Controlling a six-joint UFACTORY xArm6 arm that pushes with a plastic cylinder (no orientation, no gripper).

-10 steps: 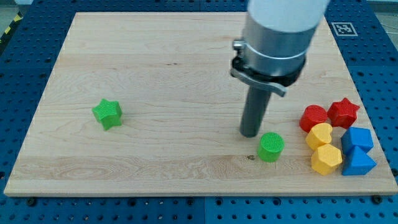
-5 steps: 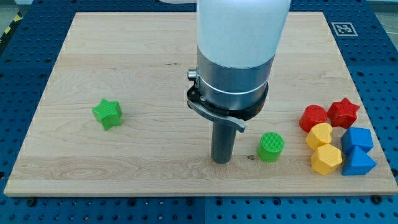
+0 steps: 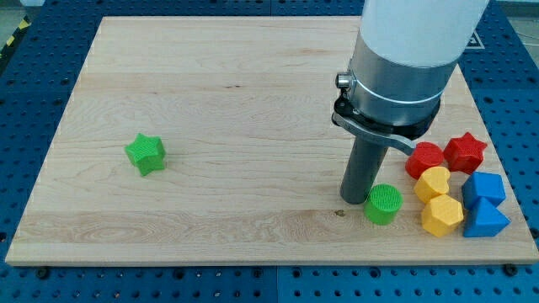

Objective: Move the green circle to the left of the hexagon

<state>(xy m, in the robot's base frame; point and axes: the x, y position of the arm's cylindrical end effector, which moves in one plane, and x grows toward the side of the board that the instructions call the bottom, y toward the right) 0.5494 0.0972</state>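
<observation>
Tip [image 3: 357, 199] against green circle [image 3: 383, 204]

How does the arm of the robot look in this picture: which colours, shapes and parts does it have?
A wide white cylinder at the view's top, then a grey metallic section, then a dark clamp ring with a small silver bolt at the view's left. Below it a straight dark grey rod ends in my tip. No cables, markings or claw show.

Wooden board [image 3: 210, 101] (on blue perforated table [image 3: 34, 84])
</observation>
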